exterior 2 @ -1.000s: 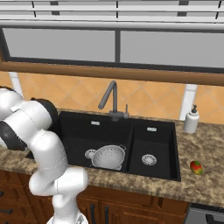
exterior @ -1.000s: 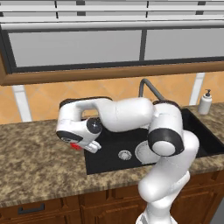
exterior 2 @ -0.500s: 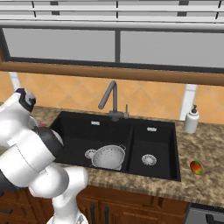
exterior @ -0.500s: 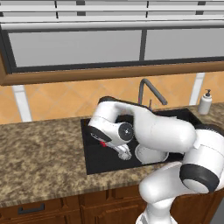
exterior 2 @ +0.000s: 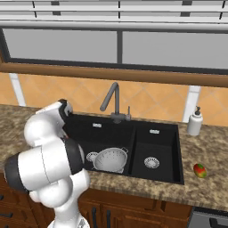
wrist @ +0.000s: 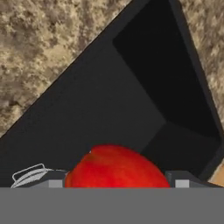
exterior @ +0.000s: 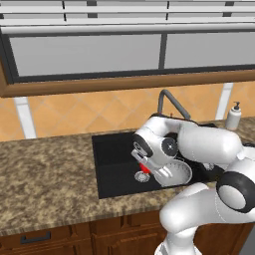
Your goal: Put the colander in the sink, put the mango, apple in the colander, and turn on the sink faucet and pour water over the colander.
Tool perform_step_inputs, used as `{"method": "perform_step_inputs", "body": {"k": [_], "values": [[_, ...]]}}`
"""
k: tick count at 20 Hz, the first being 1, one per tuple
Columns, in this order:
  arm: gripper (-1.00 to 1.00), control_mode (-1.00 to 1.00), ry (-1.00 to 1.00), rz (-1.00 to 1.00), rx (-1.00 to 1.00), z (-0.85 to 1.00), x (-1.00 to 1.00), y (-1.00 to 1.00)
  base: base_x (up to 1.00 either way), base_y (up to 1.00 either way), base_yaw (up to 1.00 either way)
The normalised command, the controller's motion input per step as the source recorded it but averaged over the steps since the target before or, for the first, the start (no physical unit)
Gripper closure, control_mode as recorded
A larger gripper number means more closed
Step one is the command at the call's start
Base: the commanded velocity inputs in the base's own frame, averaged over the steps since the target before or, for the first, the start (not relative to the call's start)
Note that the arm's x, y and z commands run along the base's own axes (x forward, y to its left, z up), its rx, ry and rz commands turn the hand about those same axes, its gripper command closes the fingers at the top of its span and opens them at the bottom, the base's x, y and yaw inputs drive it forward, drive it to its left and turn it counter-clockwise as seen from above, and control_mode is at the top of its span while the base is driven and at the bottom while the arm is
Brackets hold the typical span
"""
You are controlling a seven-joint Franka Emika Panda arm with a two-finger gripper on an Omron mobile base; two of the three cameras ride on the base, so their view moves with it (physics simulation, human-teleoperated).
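Observation:
My gripper [exterior: 145, 166] is shut on the apple [exterior: 145, 169], a round bright red fruit, and holds it above the left basin of the black sink [exterior: 112, 164]. In the hand view the apple [wrist: 116, 166] sits between my gripper's [wrist: 116, 183] two dark tips, over the basin floor. The silver perforated colander [exterior: 178, 174] stands in that basin just right of the apple; its handle [wrist: 29, 173] peeks in at the hand view's lower left. The colander [exterior 2: 110, 159] lies below the dark faucet [exterior 2: 114, 100]. The red and green mango [exterior 2: 200, 170] rests on the counter right of the sink [exterior 2: 156, 138].
A white soap dispenser [exterior 2: 194, 122] stands at the back right of the sink, also in the left base view [exterior: 233, 116]. Speckled granite counter [exterior: 45, 174] spreads to the left. A smaller second basin with a steel drain [exterior 2: 151, 162] adjoins on the right.
My arm has swung right from the counter's edge to over the left basin, carrying the apple up beside the colander. Colander and mango have not moved.

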Motion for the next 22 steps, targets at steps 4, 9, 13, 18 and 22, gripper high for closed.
{"method": "perform_step_inputs", "body": {"k": [4, 9, 13, 18, 22], "values": [[1.0, -1.0, 0.53, -0.3, -0.42, 0.18, 0.17, -0.19, 0.0, 0.0, 0.0], [1.0, -1.0, 0.33, -0.24, -0.31, 0.43, 0.34, -0.31, 0.0, 0.0, 0.0], [1.0, -1.0, 0.24, -0.2, -0.26, 0.4, 0.31, -0.44, 0.0, 0.0, 0.0], [1.0, -1.0, 0.22, -0.2, -0.22, 0.11, 0.17, -0.51, 0.0, 0.0, 0.0], [1.0, -1.0, 0.24, -0.19, -0.17, 0.07, 0.28, -0.52, 0.0, 0.0, 0.0]]}}
